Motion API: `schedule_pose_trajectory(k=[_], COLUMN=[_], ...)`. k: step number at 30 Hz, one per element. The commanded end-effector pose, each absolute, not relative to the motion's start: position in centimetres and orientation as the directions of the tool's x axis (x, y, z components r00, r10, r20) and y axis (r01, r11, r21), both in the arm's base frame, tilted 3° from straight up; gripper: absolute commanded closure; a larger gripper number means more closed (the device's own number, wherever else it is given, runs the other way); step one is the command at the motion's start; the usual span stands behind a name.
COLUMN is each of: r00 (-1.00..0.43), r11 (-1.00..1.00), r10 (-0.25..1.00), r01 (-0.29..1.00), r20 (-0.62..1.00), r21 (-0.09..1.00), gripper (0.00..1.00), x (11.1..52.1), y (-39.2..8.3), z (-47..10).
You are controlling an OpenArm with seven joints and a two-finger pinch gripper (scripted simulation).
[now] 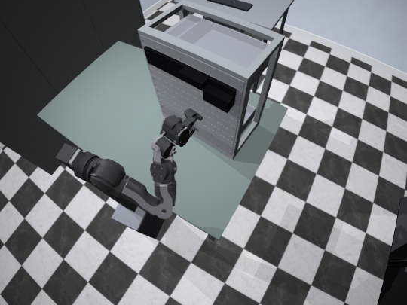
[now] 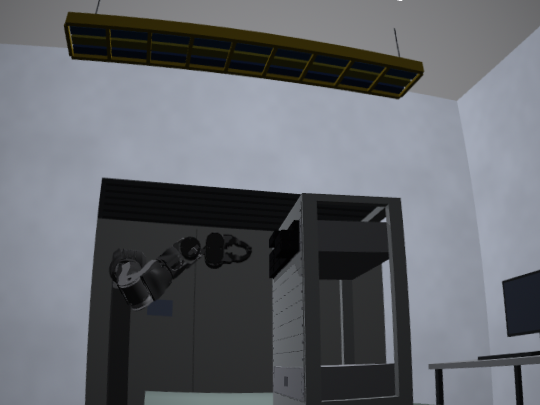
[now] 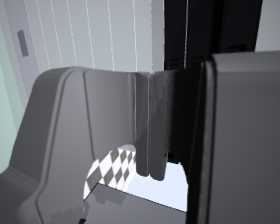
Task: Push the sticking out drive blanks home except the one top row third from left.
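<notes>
The grey rack (image 1: 260, 81) (image 2: 307, 273) stands on a green mat. The black storage chassis (image 1: 158, 59) fills the top of its front. Two black blanks stand out plainly in the top view. One blank (image 1: 194, 77) is near the middle, and a larger-looking blank (image 1: 218, 94) is at the right end. In the exterior view the protruding blanks (image 2: 282, 245) jut out of the rack's front. My gripper (image 1: 196, 117) (image 2: 247, 249) (image 3: 155, 124) is shut and empty. It hangs a short way in front of the rack, level with the chassis and apart from it. The black blanks (image 3: 190, 35) show at the top right of the wrist view.
Pale slotted panels (image 1: 196, 111) cover the rack's front below the chassis. A tall black cabinet (image 1: 56, 36) stands at the left. A desk (image 1: 264, 2) with a monitor and a keyboard stands behind the rack. The arm's base (image 1: 128, 215) sits at the mat's (image 1: 105, 93) near edge.
</notes>
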State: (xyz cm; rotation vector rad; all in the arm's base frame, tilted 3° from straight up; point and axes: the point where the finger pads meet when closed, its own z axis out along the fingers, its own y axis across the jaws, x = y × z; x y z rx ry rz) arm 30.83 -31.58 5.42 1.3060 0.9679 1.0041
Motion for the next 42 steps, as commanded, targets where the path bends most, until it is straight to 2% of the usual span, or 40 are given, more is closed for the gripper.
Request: schedule_pose_trajectory(k=[1, 9, 16, 22, 32, 42], r00=[0.255, 0.255, 0.255, 0.255, 0.254, 0.257], r11=[0.035, 0.034, 0.034, 0.034, 0.035, 0.034], r10=[0.967, 0.967, 0.967, 0.967, 0.967, 0.966], r01=[-0.028, -0.027, -0.027, -0.027, -0.027, -0.036], r20=[-0.026, -0.026, -0.026, -0.026, -0.027, -0.024], r21=[0.999, 0.999, 0.999, 0.999, 0.999, 0.999], gripper=[1.0, 1.0, 1.0, 1.0, 1.0, 1.0], x=[30.7, 30.0, 30.1, 31.2, 35.6, 36.1], y=[-31.7, -34.2, -34.5, -34.8, -35.9, -36.2], z=[5.6, 5.7, 5.7, 5.7, 5.9, 6.2])
